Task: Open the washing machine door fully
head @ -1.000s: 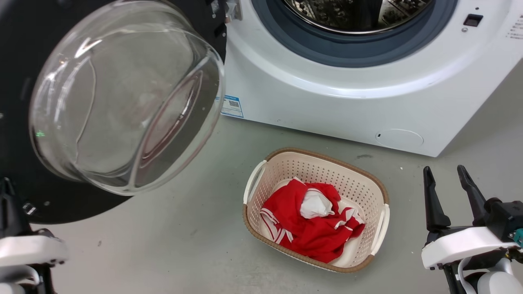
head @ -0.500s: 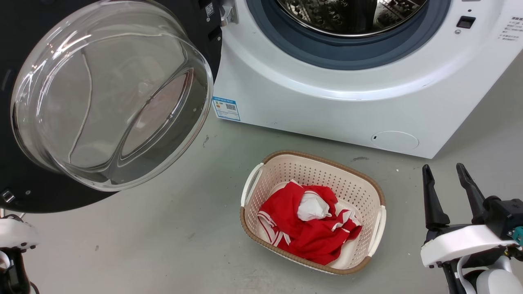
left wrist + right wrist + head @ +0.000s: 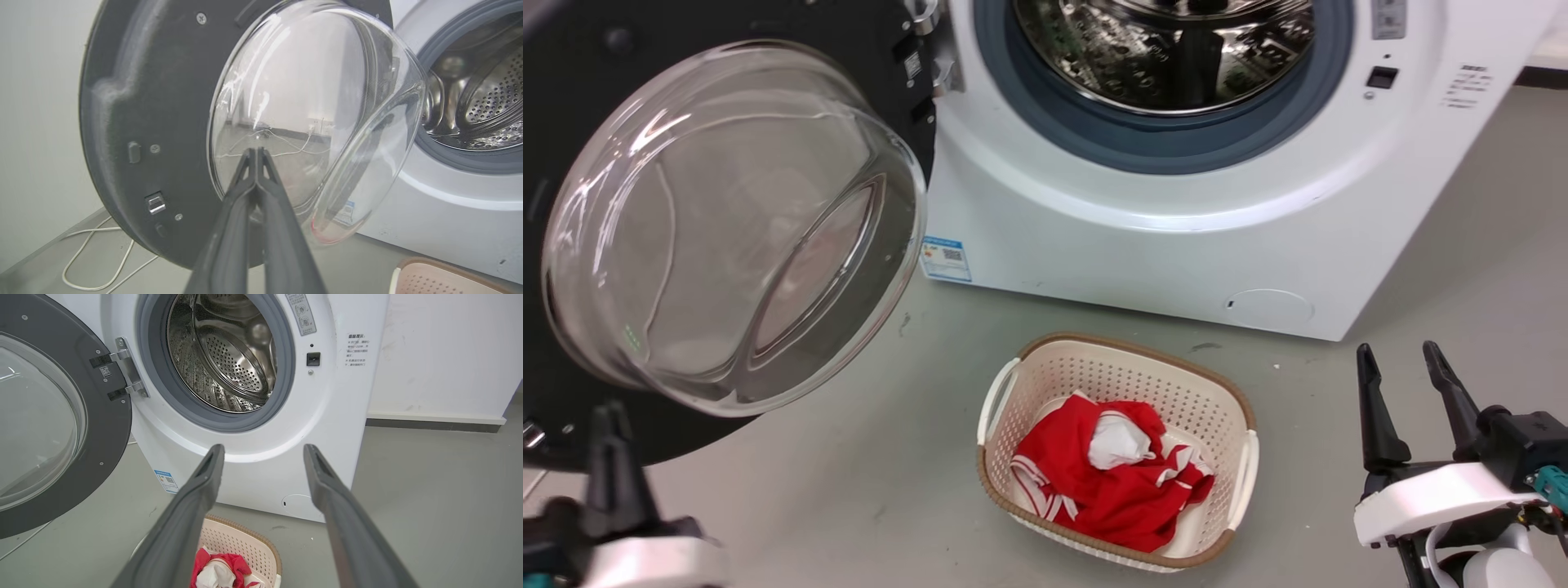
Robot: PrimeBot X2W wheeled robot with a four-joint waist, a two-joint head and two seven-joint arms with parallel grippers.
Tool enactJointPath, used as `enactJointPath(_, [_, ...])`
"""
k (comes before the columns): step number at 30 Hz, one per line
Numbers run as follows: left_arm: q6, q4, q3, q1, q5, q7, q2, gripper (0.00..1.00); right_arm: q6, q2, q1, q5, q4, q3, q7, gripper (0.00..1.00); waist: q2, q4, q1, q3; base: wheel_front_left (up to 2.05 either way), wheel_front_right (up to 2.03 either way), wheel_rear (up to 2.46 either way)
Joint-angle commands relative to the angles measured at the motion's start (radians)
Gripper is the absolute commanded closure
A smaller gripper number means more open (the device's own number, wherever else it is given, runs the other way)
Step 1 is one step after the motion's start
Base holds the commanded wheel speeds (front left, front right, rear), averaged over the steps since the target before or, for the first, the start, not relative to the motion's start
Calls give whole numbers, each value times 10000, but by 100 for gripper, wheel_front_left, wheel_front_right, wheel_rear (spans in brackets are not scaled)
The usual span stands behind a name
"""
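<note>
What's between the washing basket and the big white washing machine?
Nothing but bare grey floor with a small dark mark, seen in the head view, between the cream perforated plastic basket and the white front-loading washing machine.

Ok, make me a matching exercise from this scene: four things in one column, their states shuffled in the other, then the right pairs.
Things:
1. washing machine door
2. left gripper
3. right gripper
4. basket

States:
A. fingers apart
B. holds red and white cloth
C. swung wide open
D. fingers pressed together

Pairs: 1-C, 2-D, 3-A, 4-B
</note>
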Motion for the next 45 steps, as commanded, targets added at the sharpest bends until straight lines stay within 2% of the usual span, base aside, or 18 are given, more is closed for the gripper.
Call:
enactJointPath(1, [-30,-168,-121,183,137,-21,-163,75,-7,2,61,39,-47,29,-80,0,0,-167,0,-111,0,0,0])
enactJointPath(2, [-91,-275,-215,300,172,-21,-254,51,-7,2,76,42,-61,55,-69,0,0,-250,0,-155,0,0,0])
enactJointPath(3, [-139,-356,-323,376,187,-21,-354,21,-7,2,93,47,-90,78,-71,0,0,-329,0,-190,0,0,0])
enactJointPath(4, [-215,-430,-415,406,204,-21,-425,0,-7,2,101,27,-132,92,-74,0,0,-408,0,-216,0,0,0])
enactJointPath(12, [-611,-579,-1597,102,484,-21,-830,0,-7,2,201,105,-506,223,-7,0,0,-1086,0,-384,0,0,0])
enactJointPath(21, [-872,-500,-2360,-662,772,-21,-800,0,-7,4,327,-214,-1102,173,82,0,0,-1872,0,-419,0,0,0])
enactJointPath(31, [-691,-328,-2328,-558,909,-21,-808,0,-7,4,550,-242,-1551,142,190,0,0,-2338,0,-414,0,0,0])
enactJointPath(45, [-620,-224,-2356,-549,926,-22,-849,0,-7,4,479,-82,-1338,174,119,0,0,-2321,0,-379,0,0,0])
